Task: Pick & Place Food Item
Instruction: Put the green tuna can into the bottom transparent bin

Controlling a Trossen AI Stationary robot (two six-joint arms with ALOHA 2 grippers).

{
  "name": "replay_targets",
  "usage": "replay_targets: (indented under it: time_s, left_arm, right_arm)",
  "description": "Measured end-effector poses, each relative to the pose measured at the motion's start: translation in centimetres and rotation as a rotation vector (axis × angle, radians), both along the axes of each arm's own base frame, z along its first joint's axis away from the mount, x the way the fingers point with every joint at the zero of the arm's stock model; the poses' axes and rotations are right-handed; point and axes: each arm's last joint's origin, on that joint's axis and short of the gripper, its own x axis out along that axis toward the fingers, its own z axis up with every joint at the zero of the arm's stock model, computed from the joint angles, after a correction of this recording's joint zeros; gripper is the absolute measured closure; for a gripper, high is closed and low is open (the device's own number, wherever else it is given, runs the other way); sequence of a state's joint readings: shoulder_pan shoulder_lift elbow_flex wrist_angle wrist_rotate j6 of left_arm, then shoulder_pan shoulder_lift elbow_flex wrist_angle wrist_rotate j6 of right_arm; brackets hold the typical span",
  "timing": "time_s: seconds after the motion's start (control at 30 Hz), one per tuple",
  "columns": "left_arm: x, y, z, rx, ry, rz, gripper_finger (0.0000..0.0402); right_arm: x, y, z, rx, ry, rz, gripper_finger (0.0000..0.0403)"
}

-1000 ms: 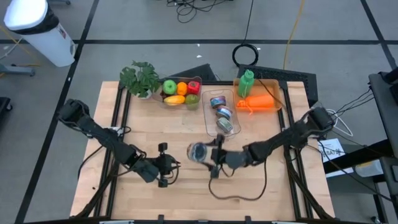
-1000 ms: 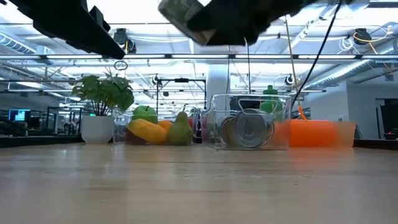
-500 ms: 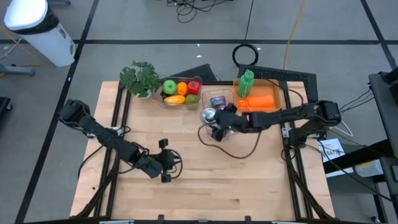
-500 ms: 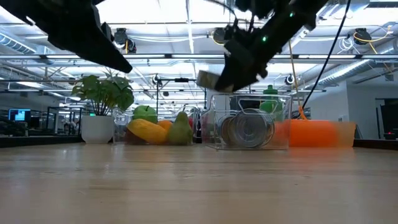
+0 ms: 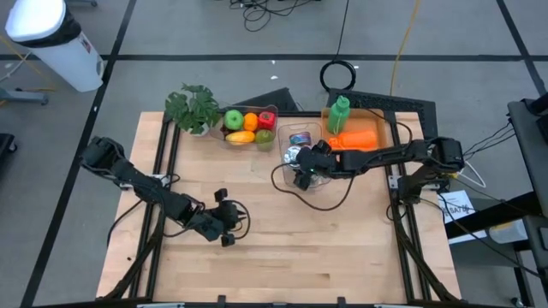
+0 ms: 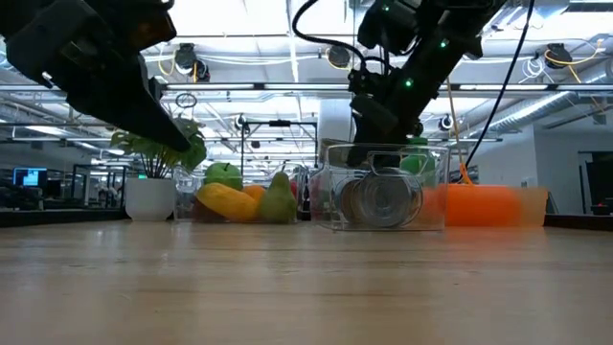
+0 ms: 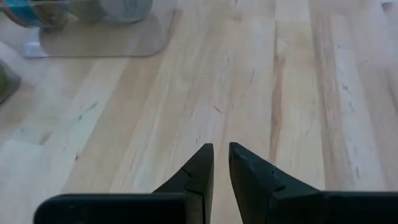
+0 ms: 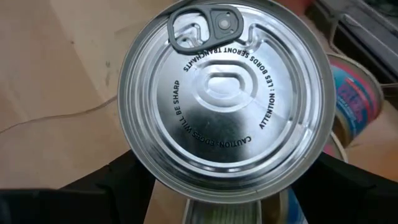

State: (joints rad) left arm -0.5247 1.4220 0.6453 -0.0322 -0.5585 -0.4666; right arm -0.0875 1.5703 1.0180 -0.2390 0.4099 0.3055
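Can [image 8: 221, 99] in the right gripper's [image 5: 301, 168] fingers, clamped across its body, and it hangs right over the clear tray [image 5: 289, 175] at the far middle of the counter [image 5: 342, 239], where other tins [image 5: 300, 139] already lie. So the pick is done and the carry looks nearly finished; lowering and letting go remain. Left gripper [image 7: 221, 163] waits low over the near-left counter, fingers narrow and holding nothing.
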Motion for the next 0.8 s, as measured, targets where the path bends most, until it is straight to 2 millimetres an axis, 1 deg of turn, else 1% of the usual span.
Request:
replay_targets:
  time_s: [0.1,0.2,0.27,0.3,0.4,0.43,0.47,0.67,0.8]
  left_arm:
    - [0.1,-0.1,0.1,-0.003,-0.012,-0.007,0.0339]
    - [0.2,-0.2,0.3,-0.01,-0.031,-0.017,0.0339]
    - [0.3,-0.2,0.3,-0.013,-0.04,-0.019,0.0339]
    - [0.3,-0.2,0.4,-0.014,-0.043,-0.02,0.0339]
    - [0.3,-0.2,0.4,-0.014,-0.044,-0.02,0.0339]
    - [0.3,-0.2,0.4,-0.013,-0.044,-0.021,0.0339]
    - [0.3,-0.2,0.4,-0.013,-0.044,-0.021,0.0339]
    - [0.3,-0.2,0.4,0.001,-0.043,-0.033,0.0339]
    - [0.3,-0.2,0.4,0.004,-0.042,-0.035,0.0339]
  right_arm:
    - [0.0,0.2,-0.1,0.049,0.006,0.043,0.0097]
    - [0.3,0.2,-0.9,0.081,0.028,0.056,0.0098]
    - [0.3,0.2,-1.0,0.085,0.034,0.057,0.0101]
    - [0.3,0.2,-1.0,0.085,0.033,0.058,0.009]
    - [0.4,0.2,-1.0,0.082,0.028,0.056,0.003]
    - [0.4,0.2,-1.0,0.088,0.025,0.049,0.0021]
    - [0.3,0.2,-1.0,0.091,0.023,0.043,0.0021]
    - [-0.1,0.2,-0.2,0.081,0.014,0.059,0.0065]
    - [-0.3,0.2,0.3,0.08,-0.001,0.06,0.0078]
